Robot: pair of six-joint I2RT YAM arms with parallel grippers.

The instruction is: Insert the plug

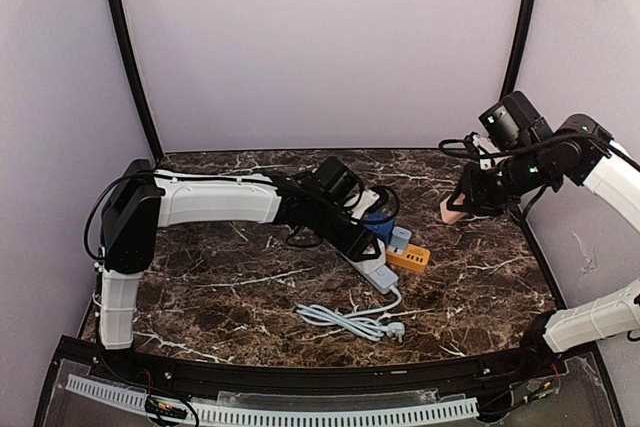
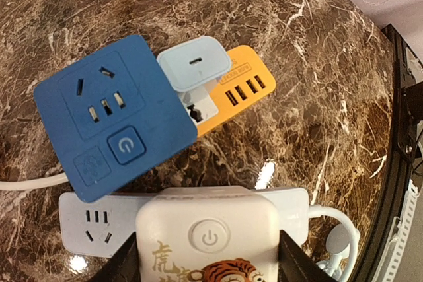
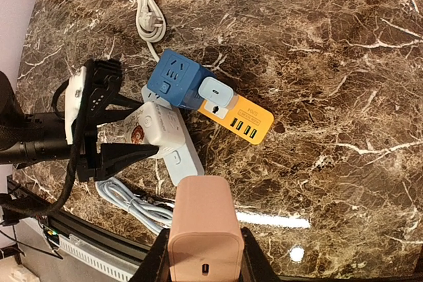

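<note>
My right gripper (image 3: pixel 201 263) is shut on a pink plug-in charger (image 3: pixel 201 222), held in the air over the right side of the table (image 1: pixel 452 209). My left gripper (image 2: pixel 208 263) is shut on a white cube socket with a tiger print (image 2: pixel 208 236). The cube stands directly over the white power strip (image 2: pixel 86 224), and whether it is seated I cannot tell. A blue cube socket (image 2: pixel 112 117) lies beside it. A pale blue adapter (image 2: pixel 195 63) sits on an orange USB strip (image 2: pixel 241 87).
The white strip's cord (image 1: pixel 340 319) lies coiled near the front edge, with its plug (image 1: pixel 396 330) loose on the marble. The cluster of sockets fills the table's middle (image 1: pixel 385 247). Black frame posts (image 1: pixel 520 27) stand at the back corners.
</note>
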